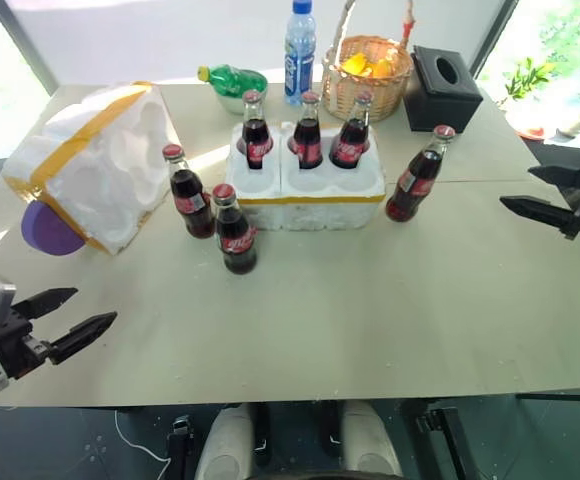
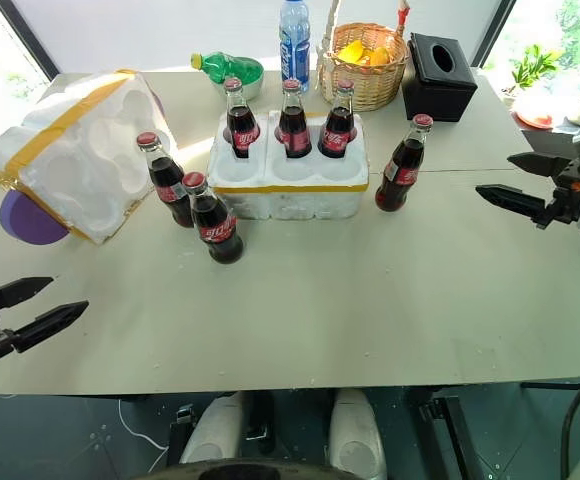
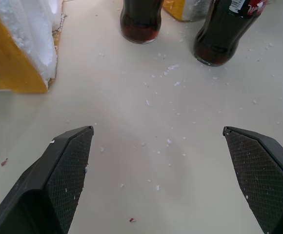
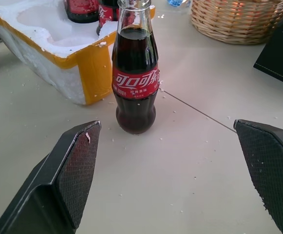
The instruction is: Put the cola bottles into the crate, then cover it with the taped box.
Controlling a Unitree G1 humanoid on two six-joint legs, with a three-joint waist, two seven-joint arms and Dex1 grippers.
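From the head camera I see the crate (image 1: 305, 180) standing near the middle of the table (image 1: 370, 300), its yellow tape band running round the upper rim, with three cola bottles (image 1: 308, 130) upright in the back row of wells and the front wells bare. Two more cola bottles stand on the table just off the crate's left front corner, one (image 1: 188, 191) behind and one (image 1: 235, 230) a little nearer to me, close together. A sixth cola bottle (image 1: 417, 175) stands alone just beside the crate's right end. The taped box (image 1: 95, 160) lies tipped on its side to the left of the crate, its moulded hollows facing the bottles and a purple disc (image 1: 48, 228) at its lower edge. Behind the crate I have a green bottle (image 1: 228, 78) lying down, a blue-capped water bottle (image 1: 300, 40), a wicker basket (image 1: 367, 75) and a black tissue box (image 1: 442, 90). My left gripper (image 1: 70, 318) hovers low at the near left of the table, fingers spread wide and holding nothing. My right gripper (image 1: 545, 195) hangs at the right edge, also spread wide and empty, pointed toward the lone bottle, which its wrist camera shows standing between the two fingers but well ahead of them.
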